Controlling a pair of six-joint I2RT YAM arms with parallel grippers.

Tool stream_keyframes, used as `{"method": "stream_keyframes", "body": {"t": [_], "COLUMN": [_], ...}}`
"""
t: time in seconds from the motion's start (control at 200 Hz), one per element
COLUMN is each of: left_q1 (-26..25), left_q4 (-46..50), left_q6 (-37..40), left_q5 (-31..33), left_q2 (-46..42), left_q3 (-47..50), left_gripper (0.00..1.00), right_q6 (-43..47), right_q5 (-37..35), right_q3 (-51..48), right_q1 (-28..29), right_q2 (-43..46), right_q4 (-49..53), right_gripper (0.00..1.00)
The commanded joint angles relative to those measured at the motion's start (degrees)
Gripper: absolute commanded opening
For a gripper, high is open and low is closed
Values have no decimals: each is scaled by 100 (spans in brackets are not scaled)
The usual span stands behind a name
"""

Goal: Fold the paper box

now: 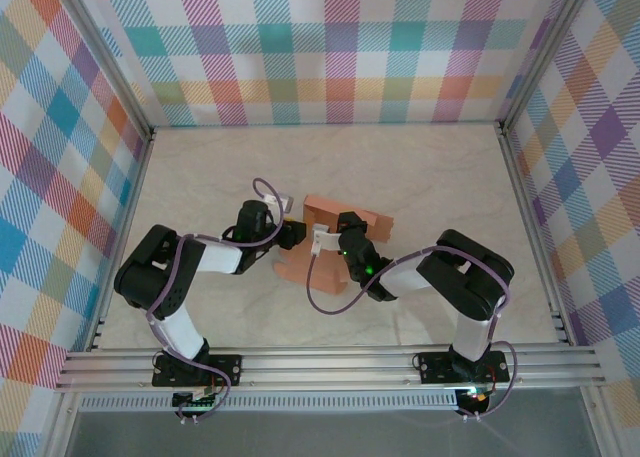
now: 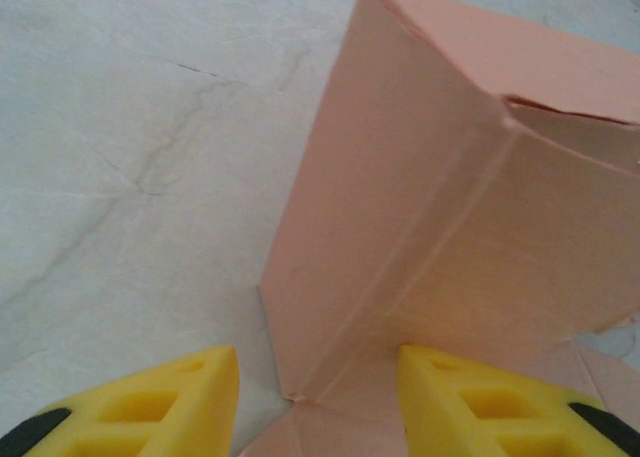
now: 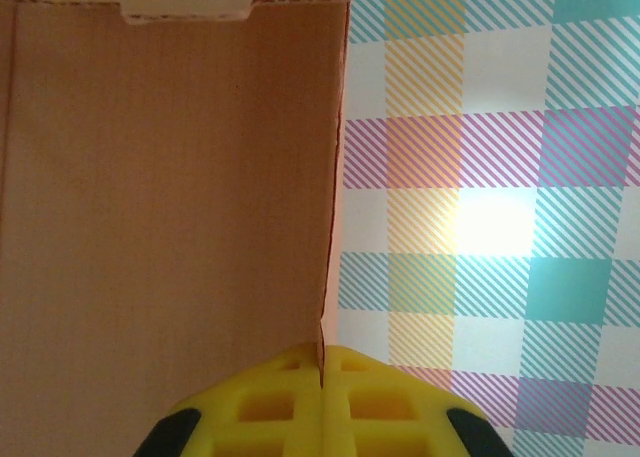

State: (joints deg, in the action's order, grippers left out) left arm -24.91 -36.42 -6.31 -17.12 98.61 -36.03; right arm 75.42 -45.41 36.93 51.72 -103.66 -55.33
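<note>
- at the near edge of the table (image 1: 430,167), a metal rail (image 1: 330,367) carries both arm bases, and a purple cable (image 1: 322,299) loops along each arm.
- left end effector (image 2: 318,362): its yellow fingers (image 2: 190,402) stand partway apart and low over the table, gripping nothing. a creased bottom corner of the paper box (image 2: 420,227) sits in the gap between them, and the right-hand finger lies over a flat flap of the card.
- right end effector (image 3: 322,362): the yellow pads are pressed together, with the thin edge of a card panel caught in the seam between them. that panel rises away from the pads to a notched top edge.
- the paper box is salmon-orange card at mid-table, held by the right end effector only and only partly folded. in the top view one part lies flat toward the near side while other panels stand up behind it.
- beyond it, bare pale marbled table runs to the plaid walls (image 1: 330,47) at the back and sides.
</note>
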Motion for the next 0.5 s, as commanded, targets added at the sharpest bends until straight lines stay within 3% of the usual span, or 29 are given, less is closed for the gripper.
{"method": "stream_keyframes", "body": {"t": [0.0,0.23,0.275,0.3,0.33,0.495], "left_q1": [-56,-65,-65,-64,-65,-60], "left_q4": [-193,-78,-74,-65,-37,25], "left_q6": [135,112,116,112,115,95], "left_q5": [-222,-136,-106,-107,-107,-249], "left_q2": [-53,118,173,199,234,350], "left_q3": [-31,-240,-287,-328,-378,-561], "left_gripper": [46,45,41,31,28,27], "right_q6": [-133,-63,-56,-49,-37,-1], "right_q5": [234,256,267,269,269,260], "right_q3": [0,-31,-39,-35,-37,-32], "right_q1": [39,67,89,100,114,187], "right_q2": [-16,29,24,17,8,-32], "right_q4": [392,347,343,328,313,314], "right_gripper": [0,0,0,0,0,0]}}
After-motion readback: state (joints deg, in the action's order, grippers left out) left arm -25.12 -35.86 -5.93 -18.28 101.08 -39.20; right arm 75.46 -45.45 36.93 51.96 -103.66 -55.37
